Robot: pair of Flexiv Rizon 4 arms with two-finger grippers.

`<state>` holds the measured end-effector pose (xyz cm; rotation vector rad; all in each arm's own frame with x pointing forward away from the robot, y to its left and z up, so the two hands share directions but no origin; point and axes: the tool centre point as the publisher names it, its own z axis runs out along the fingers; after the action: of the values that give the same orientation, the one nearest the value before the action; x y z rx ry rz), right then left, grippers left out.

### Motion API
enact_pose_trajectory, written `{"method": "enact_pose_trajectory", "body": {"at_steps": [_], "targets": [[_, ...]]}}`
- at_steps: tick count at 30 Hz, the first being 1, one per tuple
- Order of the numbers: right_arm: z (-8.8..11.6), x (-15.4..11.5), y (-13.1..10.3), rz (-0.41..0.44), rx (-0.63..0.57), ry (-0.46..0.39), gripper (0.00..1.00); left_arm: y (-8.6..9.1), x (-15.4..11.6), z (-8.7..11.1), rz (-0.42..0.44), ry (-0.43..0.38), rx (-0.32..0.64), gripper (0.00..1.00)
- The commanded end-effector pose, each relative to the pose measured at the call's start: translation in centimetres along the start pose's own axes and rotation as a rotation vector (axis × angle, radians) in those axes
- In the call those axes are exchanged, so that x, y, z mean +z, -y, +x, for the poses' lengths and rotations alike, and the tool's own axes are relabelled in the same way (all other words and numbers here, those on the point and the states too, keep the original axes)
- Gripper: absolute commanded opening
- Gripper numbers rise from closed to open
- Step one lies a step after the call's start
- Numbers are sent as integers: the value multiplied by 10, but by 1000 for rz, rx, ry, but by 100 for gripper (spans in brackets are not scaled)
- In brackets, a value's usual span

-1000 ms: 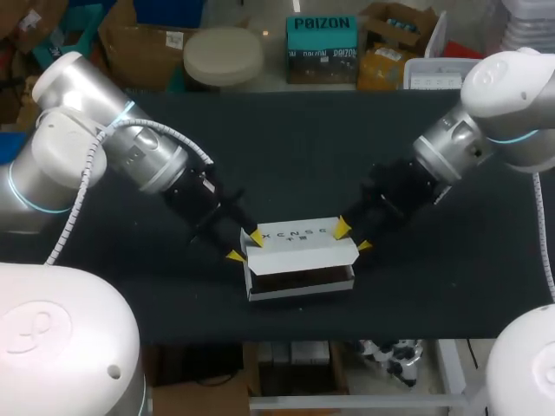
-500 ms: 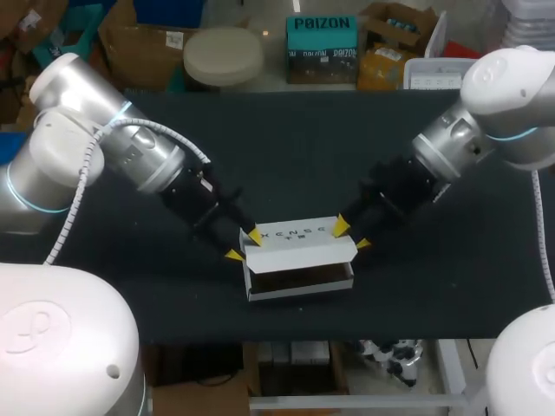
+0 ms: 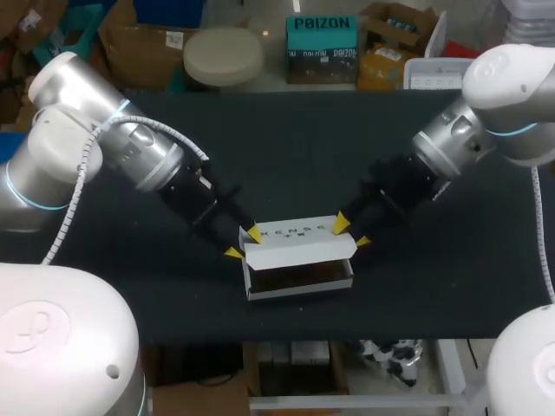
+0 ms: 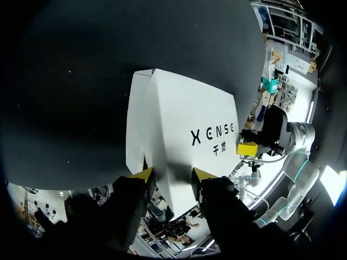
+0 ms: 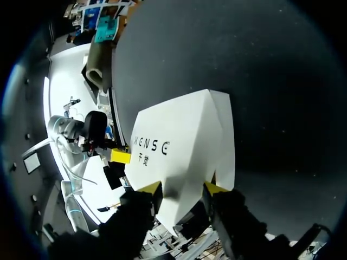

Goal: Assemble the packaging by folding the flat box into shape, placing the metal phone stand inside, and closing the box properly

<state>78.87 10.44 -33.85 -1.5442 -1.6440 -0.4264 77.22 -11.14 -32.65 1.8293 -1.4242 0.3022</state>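
Observation:
A white box [image 3: 299,284] stands near the table's front edge, its printed lid [image 3: 299,241] tilted over a dark opening whose contents I cannot make out. My left gripper [image 3: 244,243] is at the lid's left end and my right gripper [image 3: 350,232] is at its right end. In the left wrist view the lid [image 4: 184,124] runs up to the partly shut left gripper [image 4: 174,174], whose tips rest at the lid's end. The right wrist view shows the same: the lid [image 5: 184,135] reaches the partly shut right gripper [image 5: 183,188]. Both grippers hold the lid.
The box rests on a black table mat [image 3: 286,156] with bare surface behind it and to both sides. The table's front edge [image 3: 286,334] lies just in front of the box.
Both grippers have shifted a little toward the back of the table, and the lid's front edge has risen slightly, so more of the dark opening shows.

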Motion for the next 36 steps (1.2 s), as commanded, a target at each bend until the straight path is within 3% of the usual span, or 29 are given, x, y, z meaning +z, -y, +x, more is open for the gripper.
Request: {"method": "enact_pose_trajectory", "body": {"at_steps": [1,36], "targets": [[4,0,-3,12,0,-3,49,2,-1,5,-11,6,-3,43],[12,-5,-9,53,23,-35,50,14,-9,6,-82,-27,-43,42]]}}
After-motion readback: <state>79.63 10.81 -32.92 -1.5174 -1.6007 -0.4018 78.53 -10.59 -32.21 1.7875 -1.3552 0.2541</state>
